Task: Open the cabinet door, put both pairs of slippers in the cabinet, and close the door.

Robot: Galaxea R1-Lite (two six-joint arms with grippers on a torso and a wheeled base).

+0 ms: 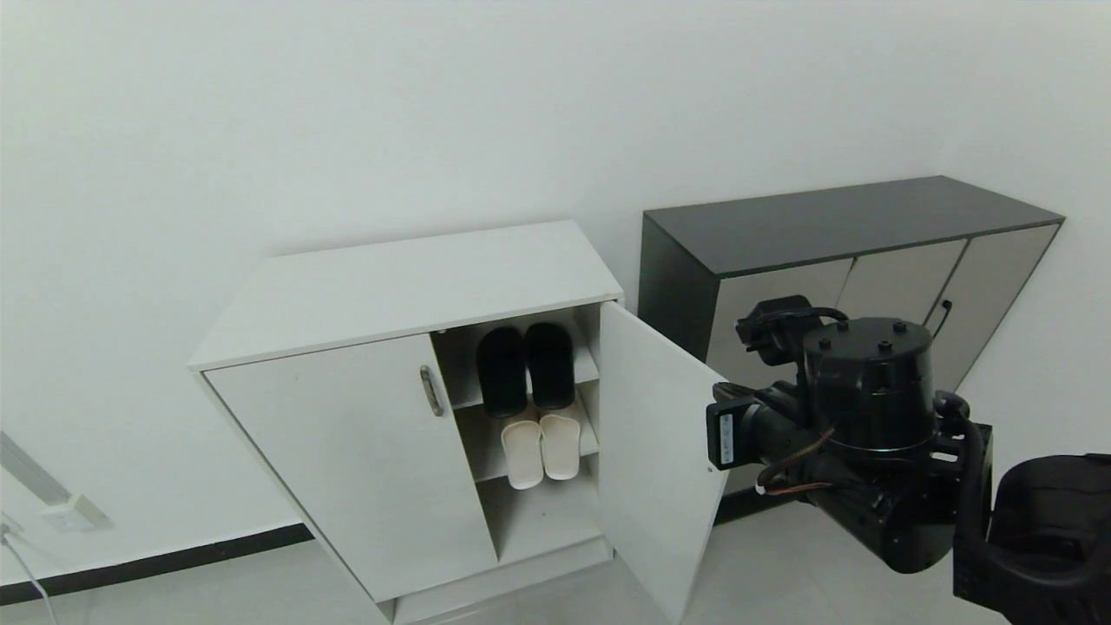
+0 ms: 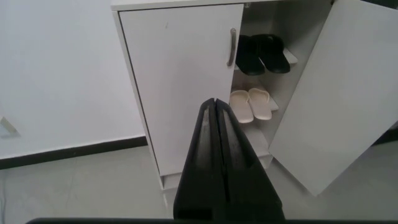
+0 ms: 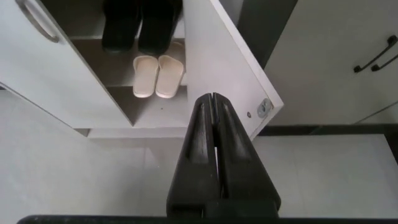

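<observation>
In the head view the white cabinet (image 1: 408, 286) has its right door (image 1: 651, 460) swung open, with the black slippers (image 1: 527, 369) on the upper shelf and the white slippers (image 1: 542, 447) on the shelf below. The left wrist view shows the left gripper (image 2: 215, 102) before the cabinet, its fingers (image 2: 204, 143) pressed together and empty. In the right wrist view the right gripper (image 3: 212, 96), likewise closed on nothing, hangs near the open door's outer edge

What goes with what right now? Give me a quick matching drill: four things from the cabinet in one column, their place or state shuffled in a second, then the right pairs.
Things:
1. black slippers
2. white slippers
3. right door
4. left door

Place or state:
A. shut
B. swung open
C. on the upper shelf
D. on the shelf just below the upper one

Pairs: 1-C, 2-D, 3-B, 4-A
</observation>
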